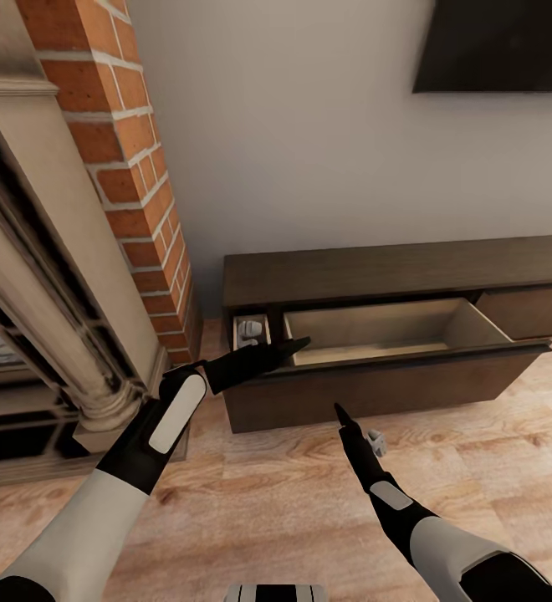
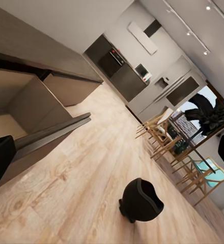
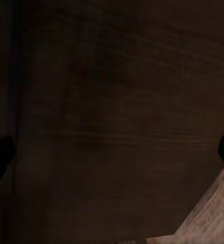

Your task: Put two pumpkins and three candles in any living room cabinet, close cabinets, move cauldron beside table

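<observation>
You have a red brick chimney (image 1: 134, 180) above a stone fireplace surround (image 1: 54, 326), a dark wall screen (image 1: 498, 46), and pale wood flooring (image 1: 293, 510) below.

Pale grey wall (image 1: 309, 150); red brick chimney (image 1: 134, 167) above stone fireplace surround (image 1: 50, 276); dark screen (image 1: 498, 46) on wall; light wood plank floor (image 1: 293, 502); distant dining chairs (image 2: 165, 140).

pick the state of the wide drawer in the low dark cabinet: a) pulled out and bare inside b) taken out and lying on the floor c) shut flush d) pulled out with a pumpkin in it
a: the drawer of the cabinet stands pulled out, its pale wood inside showing with nothing lying in it.
</observation>
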Controlling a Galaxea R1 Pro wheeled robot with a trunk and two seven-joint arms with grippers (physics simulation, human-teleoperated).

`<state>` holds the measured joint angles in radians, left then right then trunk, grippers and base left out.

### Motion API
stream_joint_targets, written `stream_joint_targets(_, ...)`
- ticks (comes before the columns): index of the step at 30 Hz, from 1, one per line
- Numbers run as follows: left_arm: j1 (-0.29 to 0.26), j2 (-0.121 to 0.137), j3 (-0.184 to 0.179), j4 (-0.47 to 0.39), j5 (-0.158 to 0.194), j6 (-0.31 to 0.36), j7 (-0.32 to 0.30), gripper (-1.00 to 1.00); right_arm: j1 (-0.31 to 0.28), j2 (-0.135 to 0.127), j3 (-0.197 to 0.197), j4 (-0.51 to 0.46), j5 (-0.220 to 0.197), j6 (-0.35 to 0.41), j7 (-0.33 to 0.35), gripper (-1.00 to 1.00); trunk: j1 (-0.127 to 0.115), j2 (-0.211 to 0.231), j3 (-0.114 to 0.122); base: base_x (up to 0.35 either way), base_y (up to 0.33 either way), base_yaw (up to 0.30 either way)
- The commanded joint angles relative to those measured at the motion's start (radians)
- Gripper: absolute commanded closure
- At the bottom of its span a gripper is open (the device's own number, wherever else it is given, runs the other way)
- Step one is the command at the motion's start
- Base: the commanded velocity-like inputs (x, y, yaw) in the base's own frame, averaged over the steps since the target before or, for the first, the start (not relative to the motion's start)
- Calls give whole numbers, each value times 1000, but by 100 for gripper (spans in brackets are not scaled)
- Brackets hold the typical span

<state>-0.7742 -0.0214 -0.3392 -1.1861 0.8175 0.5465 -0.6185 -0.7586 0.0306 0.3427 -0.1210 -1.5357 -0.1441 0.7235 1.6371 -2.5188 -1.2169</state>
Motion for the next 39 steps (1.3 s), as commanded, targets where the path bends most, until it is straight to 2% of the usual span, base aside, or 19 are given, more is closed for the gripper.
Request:
stream_joint_targets(1, 0, 0, 0, 0, 8, 8, 0, -100, -1, 0, 9, 1, -6, -7, 0, -100, -1, 0, 3, 0, 0, 0)
stream_joint_targets(23, -1, 1, 0, 0, 8, 9, 0, -100, -1, 0, 9, 1, -6, -7, -3, -100, -11, 5, 88, 0, 0, 0)
stream_joint_targets(39, -1, 1, 0, 2, 8, 7, 3, -100, -1, 0, 9, 3, -5, -7, -4, -100, -11, 5, 88, -12, 0, 0)
